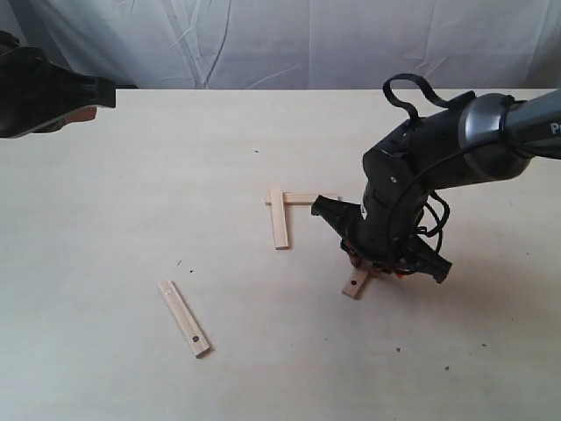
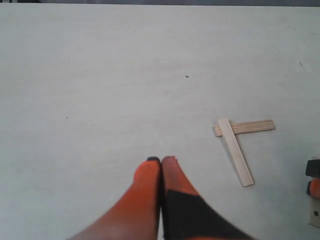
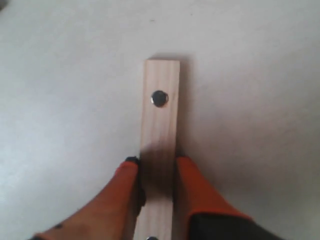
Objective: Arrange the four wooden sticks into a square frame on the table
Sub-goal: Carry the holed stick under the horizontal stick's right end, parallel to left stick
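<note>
Sticks number four, one seemingly pinched by right gripper.

A: What is the table like?
B: Pale and matt, with faint wood grain.
A: And the stick between the fingers of the right gripper?
B: Bare light wood, smooth, with a shiny dark stud. The fingers look matt orange and rubbery.
A: The backdrop at twelve o'clock?
B: Creased white cloth. The arm at three o'clock looks like glossy black plastic.
</note>
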{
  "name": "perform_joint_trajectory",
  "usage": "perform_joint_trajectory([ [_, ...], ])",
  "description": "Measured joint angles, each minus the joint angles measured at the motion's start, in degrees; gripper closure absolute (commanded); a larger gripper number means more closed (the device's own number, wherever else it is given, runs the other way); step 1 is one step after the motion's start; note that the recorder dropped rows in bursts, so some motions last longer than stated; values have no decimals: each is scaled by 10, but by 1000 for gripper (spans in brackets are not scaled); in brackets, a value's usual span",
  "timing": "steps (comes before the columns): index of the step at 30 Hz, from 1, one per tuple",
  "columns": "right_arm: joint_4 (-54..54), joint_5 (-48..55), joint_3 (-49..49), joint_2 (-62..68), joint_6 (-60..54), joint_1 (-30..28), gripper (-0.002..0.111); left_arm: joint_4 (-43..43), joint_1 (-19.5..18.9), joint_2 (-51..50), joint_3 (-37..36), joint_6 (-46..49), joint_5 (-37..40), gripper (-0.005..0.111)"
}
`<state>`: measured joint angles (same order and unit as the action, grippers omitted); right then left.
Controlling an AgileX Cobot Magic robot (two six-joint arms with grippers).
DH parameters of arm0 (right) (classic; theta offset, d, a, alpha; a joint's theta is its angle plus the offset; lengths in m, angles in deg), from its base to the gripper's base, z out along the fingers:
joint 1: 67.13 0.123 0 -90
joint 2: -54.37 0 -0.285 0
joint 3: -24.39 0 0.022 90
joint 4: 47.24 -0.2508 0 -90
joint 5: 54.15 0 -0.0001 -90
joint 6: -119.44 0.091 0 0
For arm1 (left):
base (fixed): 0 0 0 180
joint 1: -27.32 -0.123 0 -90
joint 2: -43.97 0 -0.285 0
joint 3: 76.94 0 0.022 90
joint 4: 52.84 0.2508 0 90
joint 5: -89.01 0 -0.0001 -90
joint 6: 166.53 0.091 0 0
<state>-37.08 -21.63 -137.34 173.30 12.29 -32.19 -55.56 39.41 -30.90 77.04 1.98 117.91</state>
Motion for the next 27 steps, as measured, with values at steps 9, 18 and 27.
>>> perform_joint_trajectory([
  [9,-10,43,-114,-25,-263,0,108,-1,0,0,0,0,0,107],
  [18,8,68,-173,58,-404,0,108,-3,0,0,0,0,1,107],
  [27,44,39,-173,92,-384,-1,108,-3,0,0,0,0,0,107],
])
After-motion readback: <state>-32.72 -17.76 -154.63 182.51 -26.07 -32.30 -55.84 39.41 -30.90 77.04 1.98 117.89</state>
